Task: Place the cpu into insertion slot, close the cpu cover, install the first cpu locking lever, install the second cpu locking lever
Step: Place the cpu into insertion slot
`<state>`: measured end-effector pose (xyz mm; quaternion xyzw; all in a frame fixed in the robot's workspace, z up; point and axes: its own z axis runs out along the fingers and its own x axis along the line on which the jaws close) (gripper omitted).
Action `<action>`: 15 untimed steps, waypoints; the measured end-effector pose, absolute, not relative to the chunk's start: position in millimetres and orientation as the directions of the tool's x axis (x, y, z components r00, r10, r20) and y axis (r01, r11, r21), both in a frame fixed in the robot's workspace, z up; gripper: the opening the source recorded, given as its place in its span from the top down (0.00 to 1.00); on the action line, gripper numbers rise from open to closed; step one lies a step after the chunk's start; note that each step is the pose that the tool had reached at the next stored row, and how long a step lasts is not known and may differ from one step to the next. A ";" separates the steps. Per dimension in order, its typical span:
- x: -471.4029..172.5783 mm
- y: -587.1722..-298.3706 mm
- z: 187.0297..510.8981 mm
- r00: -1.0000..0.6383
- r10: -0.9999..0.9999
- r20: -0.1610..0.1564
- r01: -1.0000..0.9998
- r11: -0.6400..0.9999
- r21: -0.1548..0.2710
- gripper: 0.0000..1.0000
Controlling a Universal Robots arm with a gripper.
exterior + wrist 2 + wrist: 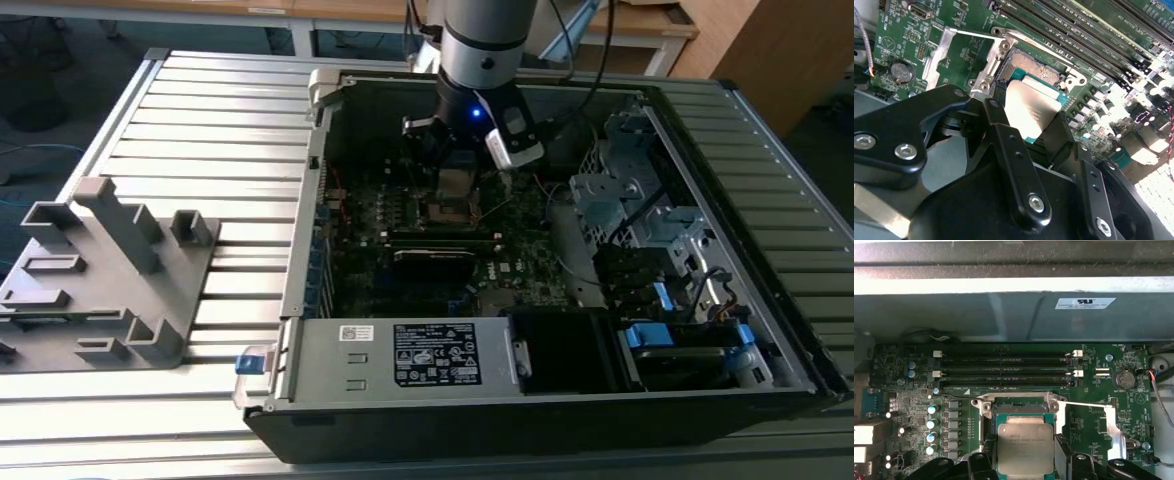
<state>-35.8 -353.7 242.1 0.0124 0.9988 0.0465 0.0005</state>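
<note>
Here, inside the case (pixel 954 315), the hand (pixel 1025 462) clasps the cpu (pixel 1025 442).

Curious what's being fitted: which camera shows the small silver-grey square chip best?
The first wrist view: the small flat square silver-grey chip faces that camera squarely. The second wrist view shows it slanted, with glare; the exterior view shows a tiny pale speck.

Lab: slatted workbench (pixel 200 120), opened computer case (pixel 534 430)
</note>
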 end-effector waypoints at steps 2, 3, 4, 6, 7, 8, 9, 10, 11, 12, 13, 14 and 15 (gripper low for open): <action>-36.4 -353.7 240.2 -1.000 0.025 0.000 0.025 0.995 0.093 0.46; -37.3 -353.7 239.4 -1.000 0.025 0.000 0.025 0.995 0.092 0.46; -37.6 -353.7 238.7 -1.000 0.025 0.000 0.025 0.996 0.091 0.46; -37.6 -353.7 238.0 -1.000 0.025 0.000 0.025 0.996 0.091 0.46; -37.6 -353.7 237.3 -1.000 0.025 0.000 0.025 0.996 0.091 0.46; -37.6 -353.7 236.3 -1.000 0.025 0.000 0.025 0.996 0.090 0.46; -37.7 -353.7 235.1 -1.000 0.025 0.000 0.025 0.996 0.089 0.46; -37.7 -353.7 234.2 -1.000 0.025 0.000 0.025 0.996 0.087 0.46; -37.7 -353.7 233.6 -1.000 0.025 0.000 0.025 0.996 0.085 0.46; -37.7 -353.7 233.5 -1.000 0.025 0.000 0.025 0.996 0.083 0.46; -37.7 -353.7 233.5 -1.000 0.025 0.000 0.025 0.996 0.083 0.46; -37.7 -353.7 233.5 -1.000 0.025 0.000 0.025 0.996 0.083 0.46; -37.7 -353.7 233.5 -1.000 0.025 0.000 0.025 0.996 0.083 0.46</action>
